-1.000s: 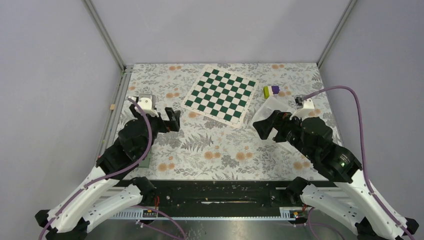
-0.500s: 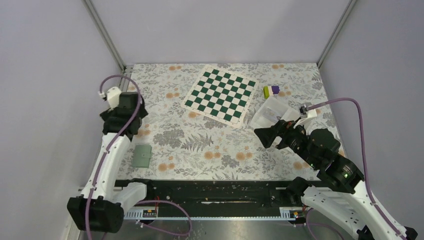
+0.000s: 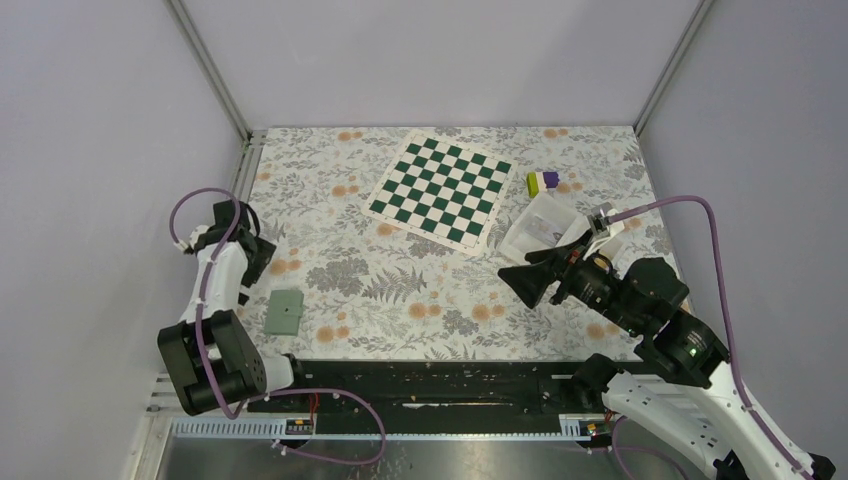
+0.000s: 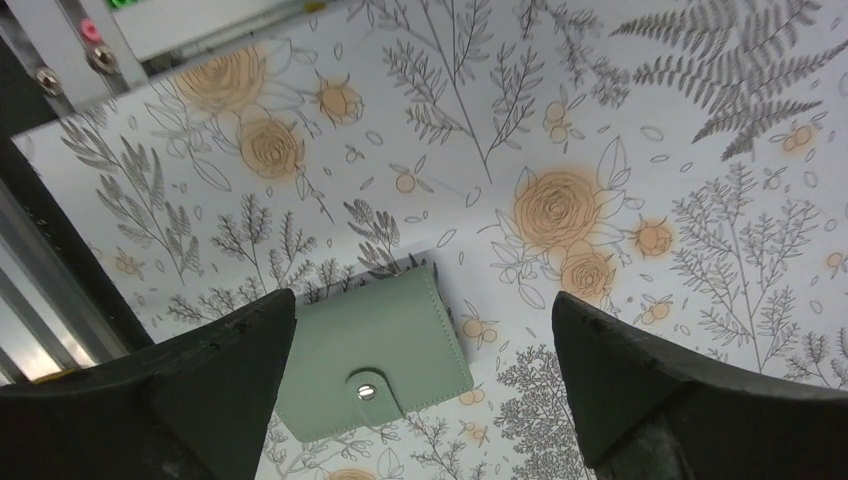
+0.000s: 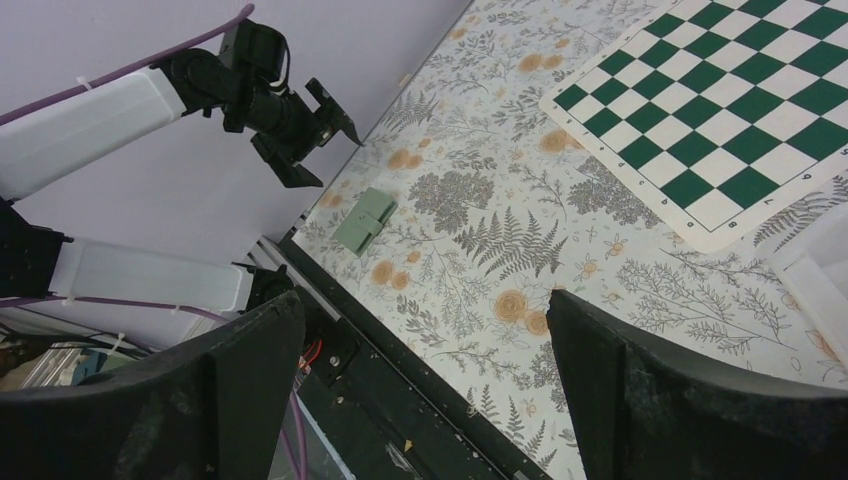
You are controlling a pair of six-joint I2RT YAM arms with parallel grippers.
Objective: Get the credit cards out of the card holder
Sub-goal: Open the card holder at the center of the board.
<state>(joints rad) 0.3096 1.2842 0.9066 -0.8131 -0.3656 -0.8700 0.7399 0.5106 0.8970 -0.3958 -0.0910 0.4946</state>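
The table (image 3: 430, 290) is covered w/ a floral cloth, and the whole of it is seen only from the top cam. A green-and-white chess mat (image 3: 440, 190) is laid at the far middle, turned at an angle. It's cut off at a corner in the right wrist view and not caught at all by the left wrist cam.

The left gripper (image 3: 252, 248) is held at the left edge, jaws spread wide w/ nothing in them. That's shown best by its own cam (image 4: 420, 298), and it's also picked up from across the table in the right wrist view (image 5: 320, 130). The right gripper (image 3: 522, 283) is likewise spread and empty (image 5: 425, 298), raised just beside the white tray (image 3: 535, 215).

The card holder (image 3: 284, 312) is lying flat on the cloth near the front left, apart from both grippers. It's just a green patch from above, but in the left wrist view (image 4: 375, 355) it's seen shut, tab snapped down.

The small purple-and-yellow block (image 3: 543, 181) sits just behind the tray, top cam only.
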